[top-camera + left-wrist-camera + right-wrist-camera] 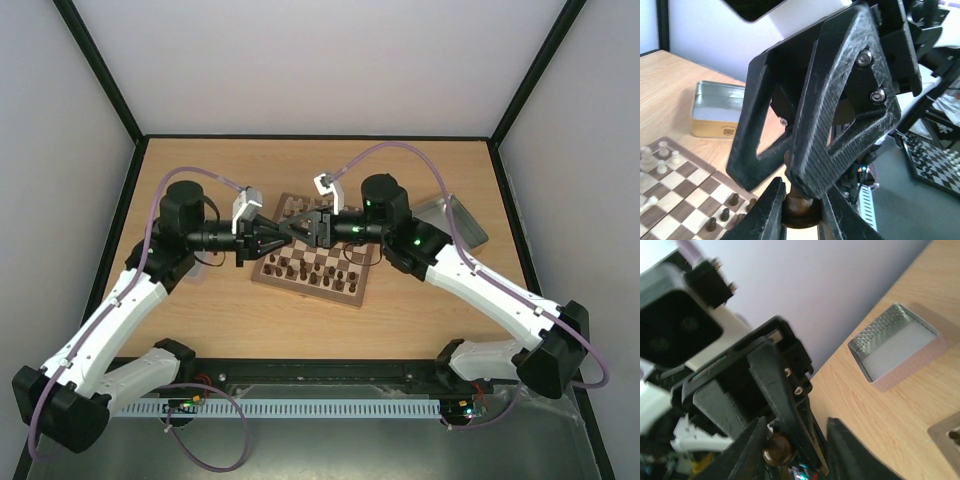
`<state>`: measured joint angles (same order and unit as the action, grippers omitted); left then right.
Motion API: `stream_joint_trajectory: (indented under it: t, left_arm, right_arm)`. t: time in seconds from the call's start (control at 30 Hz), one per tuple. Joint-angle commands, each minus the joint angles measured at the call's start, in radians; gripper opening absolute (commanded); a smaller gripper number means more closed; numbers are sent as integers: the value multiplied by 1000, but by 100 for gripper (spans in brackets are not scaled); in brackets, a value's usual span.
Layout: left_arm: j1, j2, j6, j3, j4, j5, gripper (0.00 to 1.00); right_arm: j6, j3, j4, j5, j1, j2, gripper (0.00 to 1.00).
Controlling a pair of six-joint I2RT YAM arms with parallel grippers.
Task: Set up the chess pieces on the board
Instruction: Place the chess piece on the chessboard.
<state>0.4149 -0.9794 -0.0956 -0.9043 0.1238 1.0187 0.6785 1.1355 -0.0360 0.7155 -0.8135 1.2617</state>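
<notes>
The board (335, 290) lies mid-table with dark chess pieces (300, 268) in its near rows and cream pieces (292, 207) at its far side. Both grippers meet tip to tip above it. My left gripper (802, 200) is shut on the base of a dark brown piece (800, 211). My right gripper (795, 432) is open, its jaws standing around that piece's round head (777, 450) and one left finger. In the top view the left gripper (280, 234) and right gripper (300, 226) overlap, and the held piece is hidden there. The board also shows in the left wrist view (675, 185).
A grey metal tray (455, 220) lies right of the board, also in the left wrist view (715, 107). The right wrist view shows a tray (895, 345) on the table. Another tray (200, 270) is partly hidden under the left arm. Walls close in the table's back and sides.
</notes>
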Motion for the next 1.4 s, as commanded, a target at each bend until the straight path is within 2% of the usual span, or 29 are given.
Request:
stream_joint_trajectory:
  t: [0.0,0.2,0.27,0.3,0.37,0.43,0.5,0.6,0.73,0.87,1.1,1.37]
  left_arm:
    - [4,-29,152,-65,146,99,7]
    - [4,-42,180,-79,191,81,6]
    - [4,-43,175,-81,199,53,11]
    - [4,-44,166,-80,200,31,16]
    - [4,-47,135,-75,202,-27,44]
    - [4,-44,96,-60,198,-158,60]
    - [1,-25,49,-29,186,-326,68]
    - [-15,14,-23,27,167,-601,75]
    - [-64,74,-104,77,131,-857,77]
    - [-111,118,-141,118,96,-1007,79]
    - [-142,122,-152,146,70,-997,79]
    - [-142,124,-146,153,72,-989,79]
  right_arm:
    - [-40,19,-55,140,-2,-30,26]
    - [-83,22,-73,171,-1,-24,5]
    - [-95,24,-82,145,-1,-24,2]
    - [-103,25,-87,123,-1,-23,2]
    - [-128,33,-103,58,-1,-15,2]
    - [-162,44,-132,-46,-1,6,2]
    - [-203,47,-157,-184,-1,33,2]
    - [-258,42,-174,-404,-9,107,2]
    - [-312,56,-191,-647,-40,242,2]
    - [-334,99,-231,-741,-79,390,2]
    - [-343,173,-300,-739,-106,557,3]
    - [-353,246,-361,-713,-115,660,6]
